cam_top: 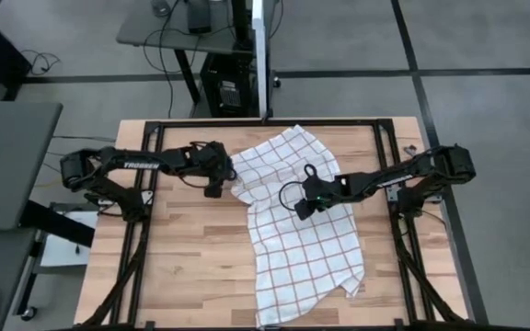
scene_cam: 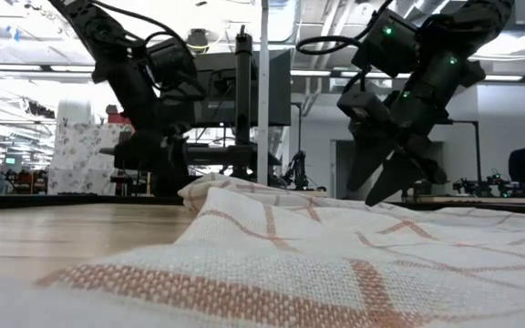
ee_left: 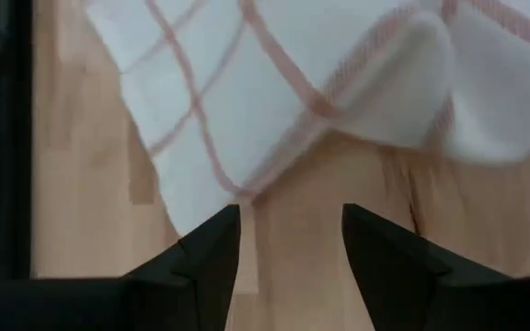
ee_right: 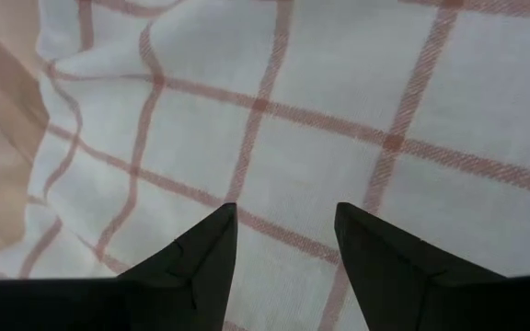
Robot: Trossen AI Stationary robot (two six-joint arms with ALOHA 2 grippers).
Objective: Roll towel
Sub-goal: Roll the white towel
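Both claws, left gripper (cam_top: 213, 188) and right gripper (cam_top: 303, 209), hang released over 1 checked towel (cam_top: 293, 234) on 1 table (cam_top: 182, 267).

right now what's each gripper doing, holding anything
left gripper: open, empty, at the towel's left edge.
right gripper: open, empty, over the towel's middle.

left arm (cam_top: 136, 165): dark matte links, white TROSSEN lettering on the forearm, looped black cable near the wrist | right arm (cam_top: 412, 170): same dark links, black cable loops, small green lights on the wrist housing | fingers (ee_right: 196, 267): black, wedge-shaped, tapering to blunt tips
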